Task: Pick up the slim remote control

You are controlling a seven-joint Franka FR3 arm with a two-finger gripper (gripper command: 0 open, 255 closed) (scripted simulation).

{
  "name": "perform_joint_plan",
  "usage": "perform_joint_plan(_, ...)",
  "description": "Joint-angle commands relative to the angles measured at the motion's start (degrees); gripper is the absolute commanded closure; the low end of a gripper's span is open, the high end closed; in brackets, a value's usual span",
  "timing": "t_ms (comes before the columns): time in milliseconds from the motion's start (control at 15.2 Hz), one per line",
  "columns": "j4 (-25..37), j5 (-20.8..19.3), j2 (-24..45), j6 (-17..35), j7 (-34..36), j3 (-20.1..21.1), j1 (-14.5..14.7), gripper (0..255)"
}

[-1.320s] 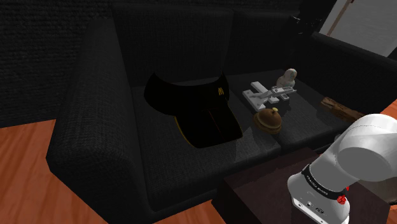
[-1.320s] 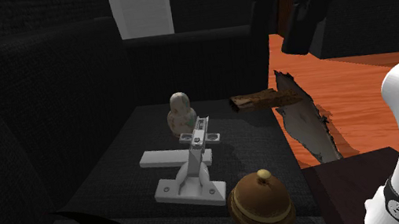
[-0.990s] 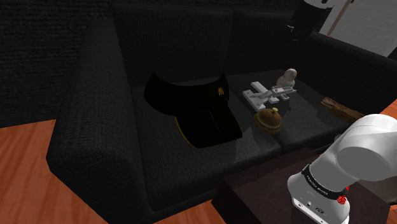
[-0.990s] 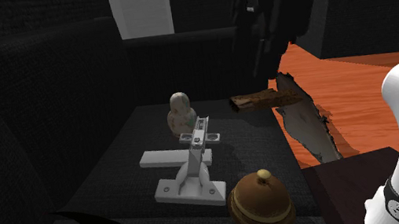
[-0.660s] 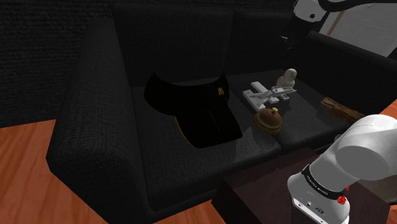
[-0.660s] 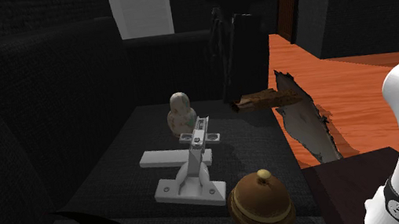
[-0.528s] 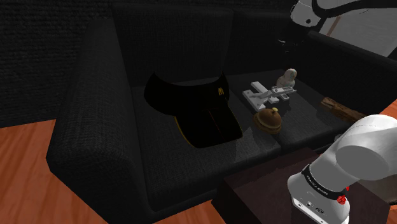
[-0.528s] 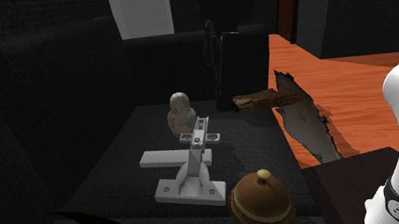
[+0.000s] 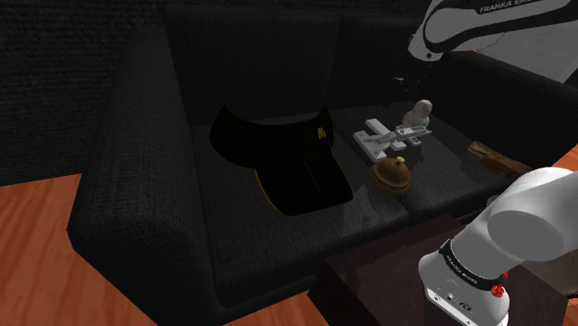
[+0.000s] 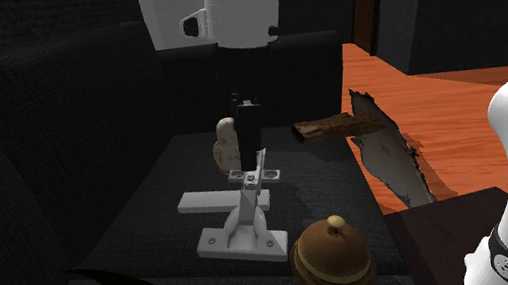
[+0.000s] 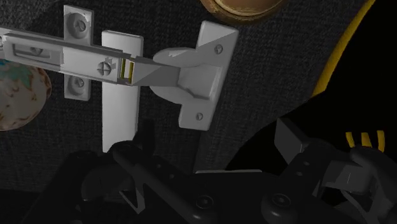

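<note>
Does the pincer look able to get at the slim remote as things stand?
Probably yes: the open pincer hangs above the white remote; the arm of the hinge crosses it, but the end nearer the pincer lies bare.

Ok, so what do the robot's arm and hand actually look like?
The arm is glossy white with rounded, bulbous links. A dark band with small white writing rings one joint, and a small red mark sits beside it. The upper link carries white FRANKA lettering on a black band. The hand is all black and blocky, with two fingers and screw heads on its body.
</note>
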Motion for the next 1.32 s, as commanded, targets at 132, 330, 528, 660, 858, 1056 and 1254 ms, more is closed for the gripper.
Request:
perform_joint_plan(132, 1.6, 0.8, 7.7, 5.1, -4.5, -3.8, -0.3, 0)
perform_joint_plan(330, 3.6, 2.6, 14.0, 8.5, -8.1, -6.2, -0.4, 0)
perform_joint_plan(528, 6.3, 5.5, 20.8, 11.3, -12.3, -8.3, -0.7, 0)
perform_joint_plan(660, 8.4, 7.9, 25.4, 12.9, -15.3, -9.2, -1.1, 0)
perform_joint_plan(858, 12.1, 12.0, 32.5, 14.8, -19.8, -9.8, -2.5, 0)
perform_joint_plan(1056, 13.8, 14.2, 36.3, 16.0, -22.0, -9.5, -3.6, 0)
perform_joint_plan(1254, 13.3, 15.4, 38.0, 18.1, -22.9, -9.0, -4.0, 0)
